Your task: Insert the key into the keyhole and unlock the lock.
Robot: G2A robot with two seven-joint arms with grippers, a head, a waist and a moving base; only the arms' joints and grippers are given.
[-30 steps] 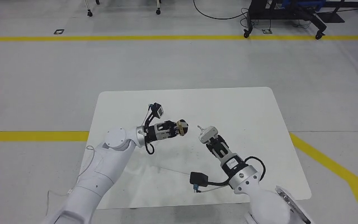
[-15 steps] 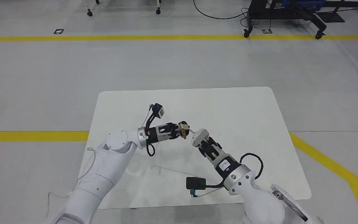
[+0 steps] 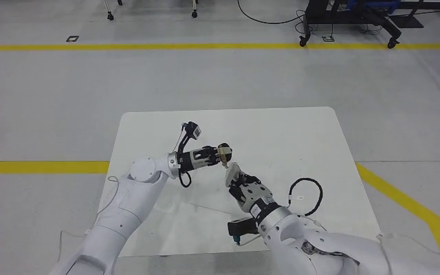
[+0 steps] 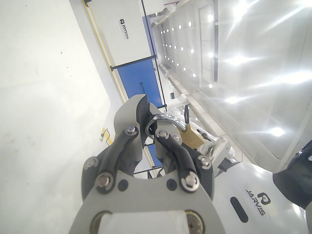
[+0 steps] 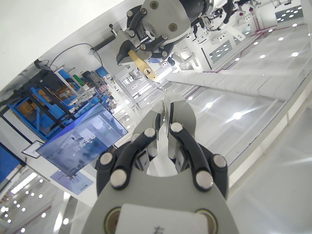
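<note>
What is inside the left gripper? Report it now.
The left gripper is shut on the shackle of the lock, whose brass body sticks out beyond it. The gripper covers part of the shackle.

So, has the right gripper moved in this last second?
Yes. In the top view the right gripper has shifted across the table toward its left edge, ending just short of the lock in the left gripper.

The lock (image 4: 193, 140) is brass-gold (its shackle (image 4: 168, 118) shiny silver), the table (image 3: 302, 134) plain white, the floor stripes (image 3: 206, 47) yellow.
</note>
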